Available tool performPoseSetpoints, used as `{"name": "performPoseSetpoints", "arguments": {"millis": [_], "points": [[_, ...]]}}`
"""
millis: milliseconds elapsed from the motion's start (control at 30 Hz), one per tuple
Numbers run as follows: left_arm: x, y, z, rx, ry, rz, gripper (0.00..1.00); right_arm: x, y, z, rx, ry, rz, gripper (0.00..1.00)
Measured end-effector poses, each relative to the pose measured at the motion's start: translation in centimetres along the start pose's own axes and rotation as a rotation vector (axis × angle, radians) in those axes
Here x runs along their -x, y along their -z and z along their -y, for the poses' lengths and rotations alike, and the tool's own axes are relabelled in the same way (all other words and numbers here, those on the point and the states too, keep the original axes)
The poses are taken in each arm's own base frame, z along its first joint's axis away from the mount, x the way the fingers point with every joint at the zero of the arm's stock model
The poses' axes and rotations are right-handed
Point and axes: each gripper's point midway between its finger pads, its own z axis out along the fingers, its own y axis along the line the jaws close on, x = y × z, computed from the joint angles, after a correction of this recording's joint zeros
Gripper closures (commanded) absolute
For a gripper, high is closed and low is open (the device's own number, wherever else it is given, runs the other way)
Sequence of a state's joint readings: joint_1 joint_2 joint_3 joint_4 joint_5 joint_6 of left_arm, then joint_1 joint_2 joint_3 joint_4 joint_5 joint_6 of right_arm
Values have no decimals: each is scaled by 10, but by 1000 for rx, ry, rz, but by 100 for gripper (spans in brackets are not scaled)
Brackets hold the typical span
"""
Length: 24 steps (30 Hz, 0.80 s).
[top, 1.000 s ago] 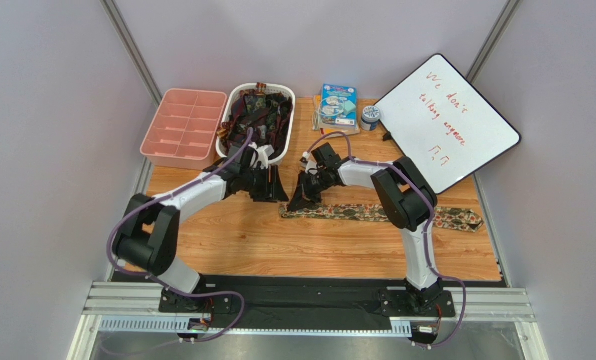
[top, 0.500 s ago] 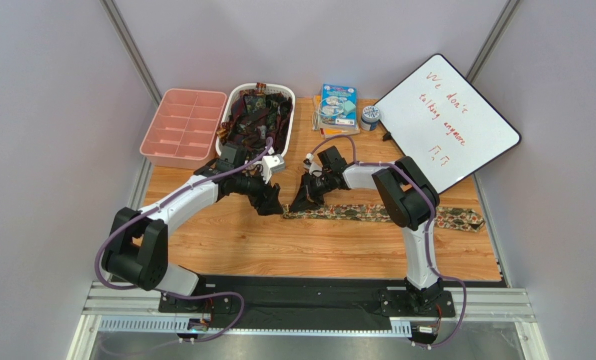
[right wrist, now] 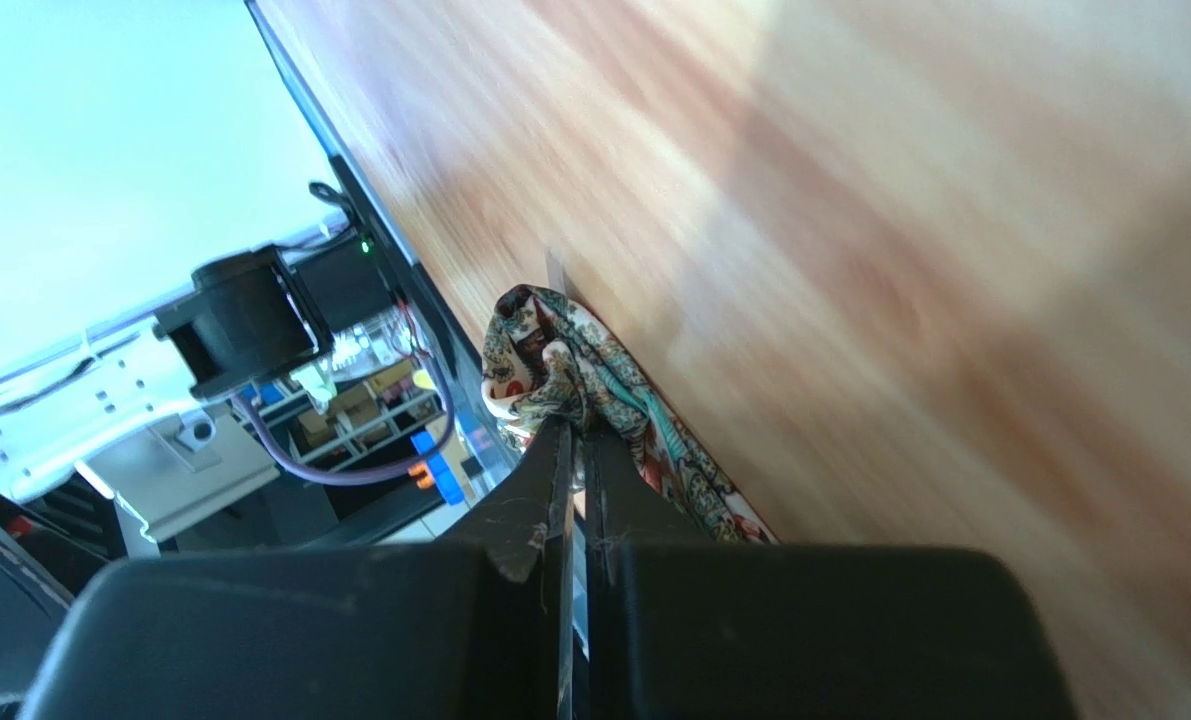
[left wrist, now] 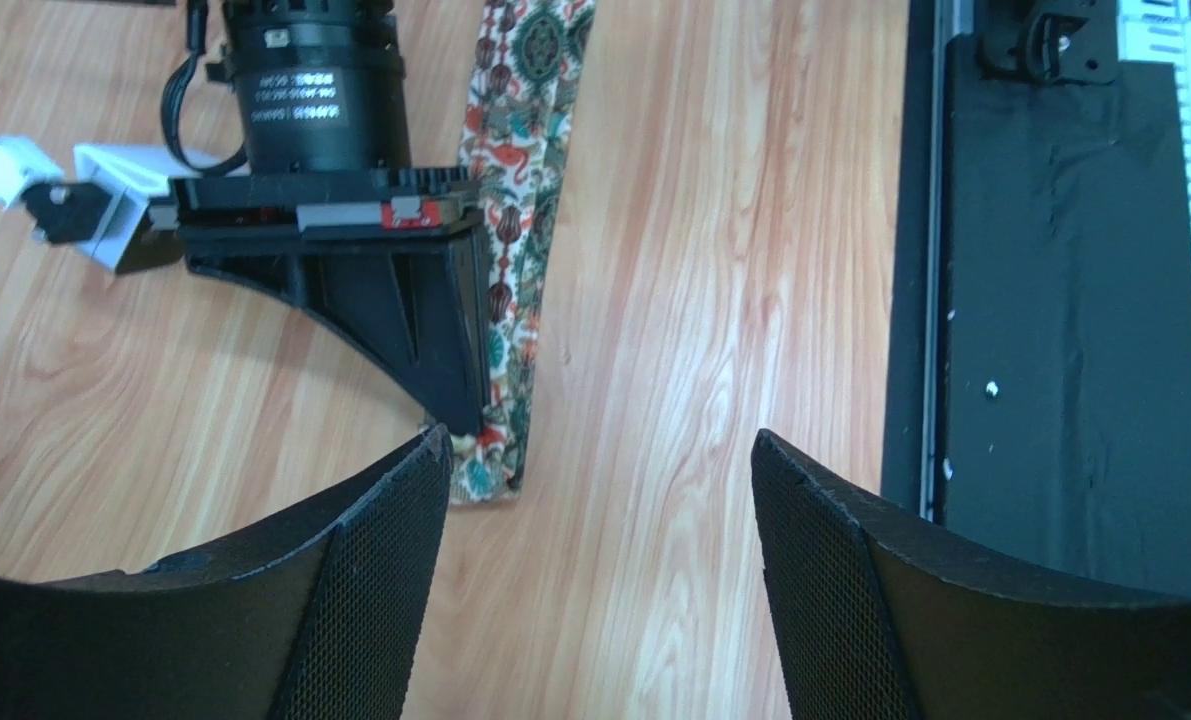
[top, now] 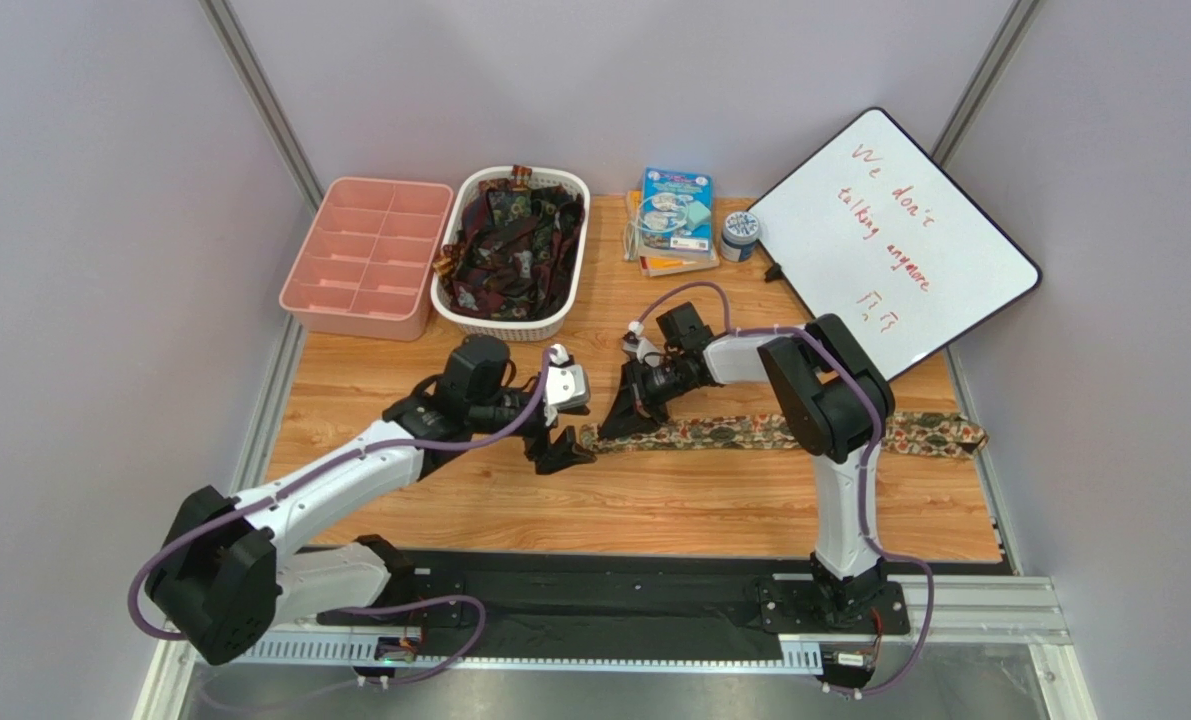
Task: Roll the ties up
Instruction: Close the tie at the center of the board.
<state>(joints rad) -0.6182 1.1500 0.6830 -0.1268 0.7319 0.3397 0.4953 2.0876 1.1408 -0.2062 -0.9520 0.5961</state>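
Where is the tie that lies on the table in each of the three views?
Top external: tie stretched flat, centre to right.
Left wrist: tie upper centre, running downward.
Right wrist: bunched end at centre.
Shared landmark: right gripper, shut on its end.

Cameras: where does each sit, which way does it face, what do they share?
Top external: above and behind the bases, looking down on the table; both arms show.
Left wrist: on the left arm, facing past its open left gripper toward the right gripper.
Right wrist: along its shut fingers pinching the floral tie.
Shared: the floral tie.
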Motion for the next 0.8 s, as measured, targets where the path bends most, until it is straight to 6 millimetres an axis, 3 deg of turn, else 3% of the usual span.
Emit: {"name": "performPoseSetpoints", "arguments": {"millis": [100,333,633,800], "points": [[-1,-16,1,28,9,37,21,-10,5,5,4,0,-19,100],[-62,-44,-18,133,100,-18,21,-24,13,12,40,5,-59,100],[-85,-69,-22,150,38,-56,26,-28,17,14,57,9,-72,100],[-100,-81,-19,143,3,-109,34,-28,17,14,59,12,-73,100]]}}
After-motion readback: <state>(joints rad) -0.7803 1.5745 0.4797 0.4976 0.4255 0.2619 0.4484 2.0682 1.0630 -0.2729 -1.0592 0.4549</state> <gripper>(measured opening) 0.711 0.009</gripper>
